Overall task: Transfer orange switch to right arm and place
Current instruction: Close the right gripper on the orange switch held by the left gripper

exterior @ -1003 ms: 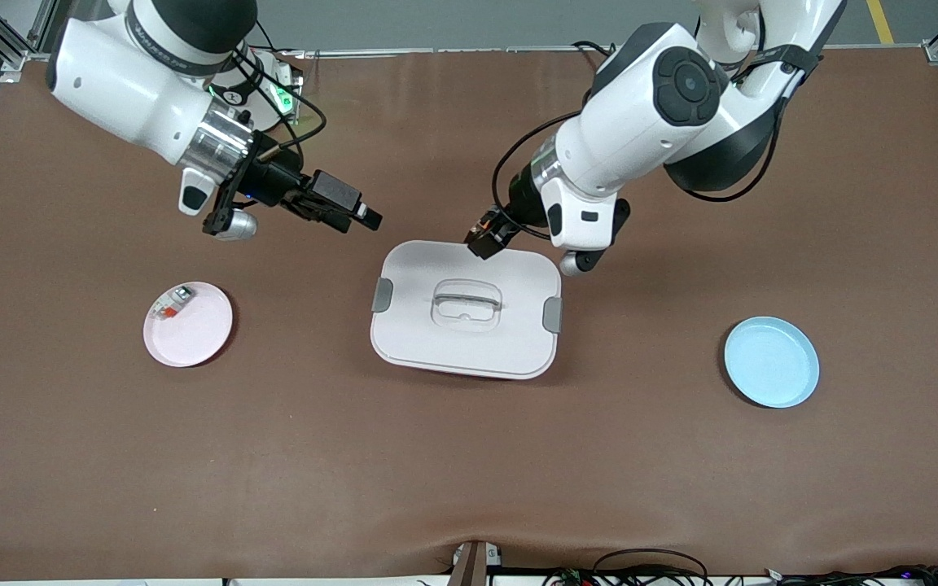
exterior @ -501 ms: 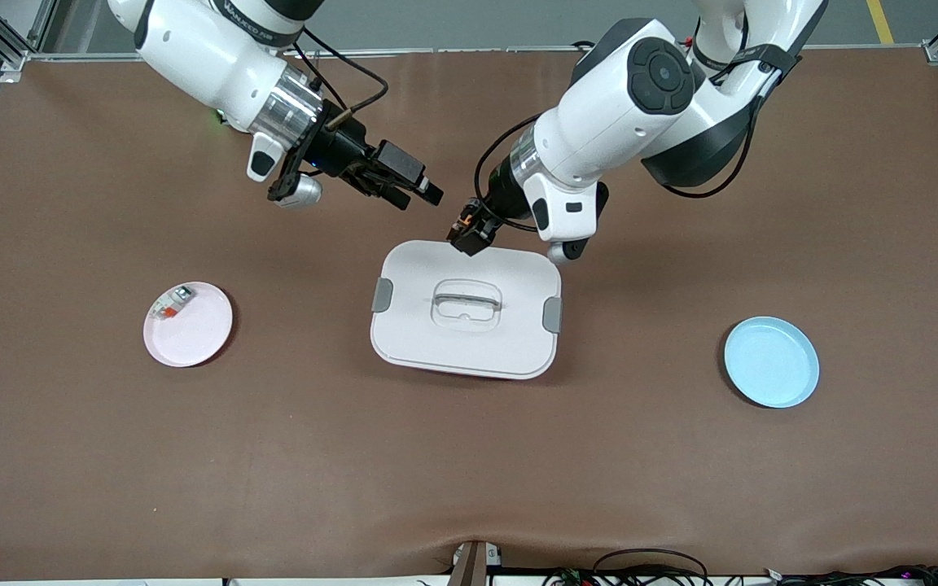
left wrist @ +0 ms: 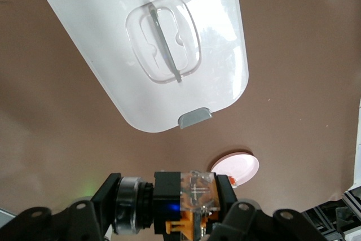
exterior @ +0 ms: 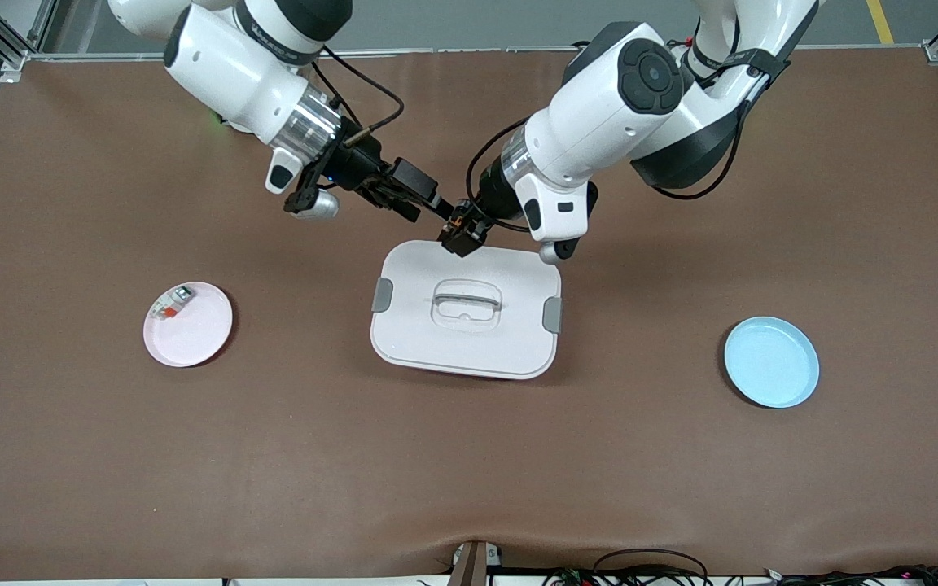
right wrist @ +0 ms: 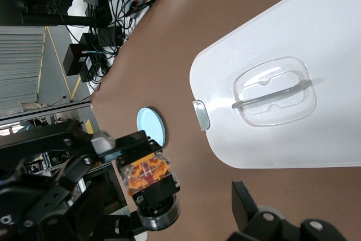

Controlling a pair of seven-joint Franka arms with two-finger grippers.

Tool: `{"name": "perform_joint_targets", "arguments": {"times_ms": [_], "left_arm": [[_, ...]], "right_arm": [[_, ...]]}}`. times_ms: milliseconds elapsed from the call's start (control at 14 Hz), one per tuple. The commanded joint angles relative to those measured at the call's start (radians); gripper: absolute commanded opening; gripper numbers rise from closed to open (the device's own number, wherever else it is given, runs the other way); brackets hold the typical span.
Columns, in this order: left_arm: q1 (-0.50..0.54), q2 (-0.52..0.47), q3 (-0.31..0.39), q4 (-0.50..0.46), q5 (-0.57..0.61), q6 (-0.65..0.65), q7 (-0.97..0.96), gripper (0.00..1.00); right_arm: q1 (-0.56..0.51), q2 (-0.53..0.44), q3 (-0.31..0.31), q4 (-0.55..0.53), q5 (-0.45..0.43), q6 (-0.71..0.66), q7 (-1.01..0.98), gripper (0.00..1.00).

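The orange switch (exterior: 460, 225), a small black block with orange parts and a silver ring, hangs over the table just above the farther edge of the white box. My left gripper (exterior: 469, 237) is shut on it. In the left wrist view the switch (left wrist: 189, 198) fills the space between the fingers. My right gripper (exterior: 434, 207) is open and right beside the switch, toward the right arm's end. In the right wrist view the switch's ring end (right wrist: 159, 210) sits between my open right fingers (right wrist: 243, 198), and I cannot tell if they touch it.
A white lidded box (exterior: 412, 330) with a clear handle lies mid-table. A pink plate (exterior: 196, 338) holding a small white-grey part (exterior: 172, 303) sits toward the right arm's end. A blue plate (exterior: 771, 362) sits toward the left arm's end.
My right arm has swung in from its end of the table until its open gripper reaches the switch. My left gripper has carried the switch a little toward it.
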Motion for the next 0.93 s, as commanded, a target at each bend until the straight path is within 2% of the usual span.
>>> {"name": "perform_joint_targets", "arguments": {"times_ms": [0, 645, 860], "left_arm": [[-0.007, 0.015, -0.002, 0.022, -0.013, 0.011, -0.024, 0.0], [-0.009, 0.015, -0.004, 0.024, -0.013, 0.011, -0.024, 0.0], [-0.007, 0.015, -0.004, 0.024, -0.013, 0.011, -0.021, 0.0]], "right_arm": [[0.019, 0.036, -0.007, 0.034, 0.029, 0.013, -0.009, 1.0], [0.048, 0.082, -0.009, 0.077, 0.023, 0.035, -0.014, 0.99], [0.039, 0.088, -0.009, 0.086, 0.02, 0.033, -0.025, 0.71]]}}
